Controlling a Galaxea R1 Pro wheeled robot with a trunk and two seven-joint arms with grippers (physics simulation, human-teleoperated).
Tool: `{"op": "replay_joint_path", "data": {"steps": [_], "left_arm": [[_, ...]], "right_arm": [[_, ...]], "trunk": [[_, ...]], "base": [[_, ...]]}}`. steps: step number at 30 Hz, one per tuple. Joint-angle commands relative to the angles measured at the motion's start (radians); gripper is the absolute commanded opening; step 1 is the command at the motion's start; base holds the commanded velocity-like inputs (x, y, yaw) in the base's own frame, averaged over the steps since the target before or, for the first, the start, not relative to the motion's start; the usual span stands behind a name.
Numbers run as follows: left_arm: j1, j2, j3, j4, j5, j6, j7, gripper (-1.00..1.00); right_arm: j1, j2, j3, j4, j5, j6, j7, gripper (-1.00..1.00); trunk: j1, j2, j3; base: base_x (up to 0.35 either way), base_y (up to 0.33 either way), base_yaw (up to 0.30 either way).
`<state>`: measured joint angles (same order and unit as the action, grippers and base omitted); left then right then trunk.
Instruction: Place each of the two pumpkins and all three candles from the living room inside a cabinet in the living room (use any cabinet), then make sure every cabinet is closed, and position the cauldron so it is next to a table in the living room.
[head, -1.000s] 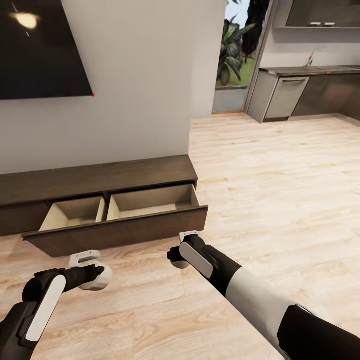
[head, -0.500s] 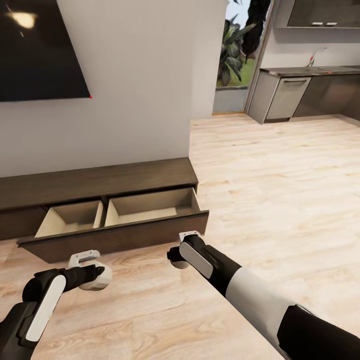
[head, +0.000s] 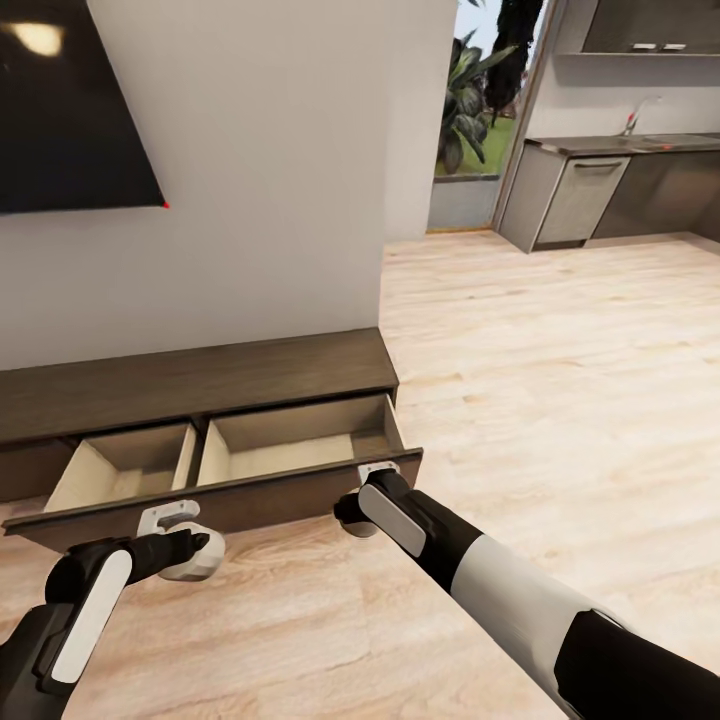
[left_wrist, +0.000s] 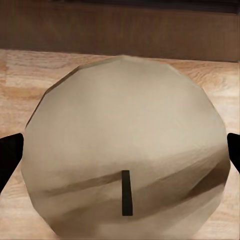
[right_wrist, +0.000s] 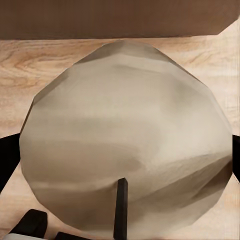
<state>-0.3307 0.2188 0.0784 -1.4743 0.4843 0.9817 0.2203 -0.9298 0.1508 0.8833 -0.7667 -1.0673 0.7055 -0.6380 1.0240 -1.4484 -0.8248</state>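
Item: two candles. I am holding one candle (left_wrist: 125, 150) clamped in my left end effector (head: 172, 516), another (right_wrist: 125, 135) in my right (head: 378, 470), both lower-centre, nearing the open cabinet (head: 200, 375); I should be lifting over the drawer front before releasing.

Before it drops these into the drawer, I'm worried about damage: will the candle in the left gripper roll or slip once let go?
The candle looks faceted and stubby, so on its flat end it should sit still; on its side it may roll. It seems rigid, likely surviving a short drop into the drawer.
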Motion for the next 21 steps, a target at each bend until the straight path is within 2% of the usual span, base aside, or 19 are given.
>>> {"op": "replay_joint_path", "data": {"steps": [1, 4, 21], "left_arm": [[-0.001, 0.0, 0.0, -0.001, 0.008, 0.003, 0.008, -1.0], [-0.001, -0.001, 0.0, -0.002, 0.008, 0.003, 0.008, -1.0], [-0.001, -0.006, -0.002, -0.003, 0.005, 0.003, 0.008, -1.0]], "right_arm": [[-0.001, 0.0, 0.003, -0.001, -0.011, -0.001, -0.009, -1.0], [-0.001, 0.0, 0.003, -0.001, -0.011, -0.001, -0.009, -1.0], [-0.001, 0.001, 0.005, -0.002, -0.011, -0.014, -0.009, -1.0]], "trunk": [[0.0, 0.0, -0.001], [0.0, 0.0, -0.001], [-0.065, 0.119, 0.052]], "base": [[0.134, 0.0, 0.0], [0.053, 0.0, 0.0], [0.003, 0.0, 0.0]]}}
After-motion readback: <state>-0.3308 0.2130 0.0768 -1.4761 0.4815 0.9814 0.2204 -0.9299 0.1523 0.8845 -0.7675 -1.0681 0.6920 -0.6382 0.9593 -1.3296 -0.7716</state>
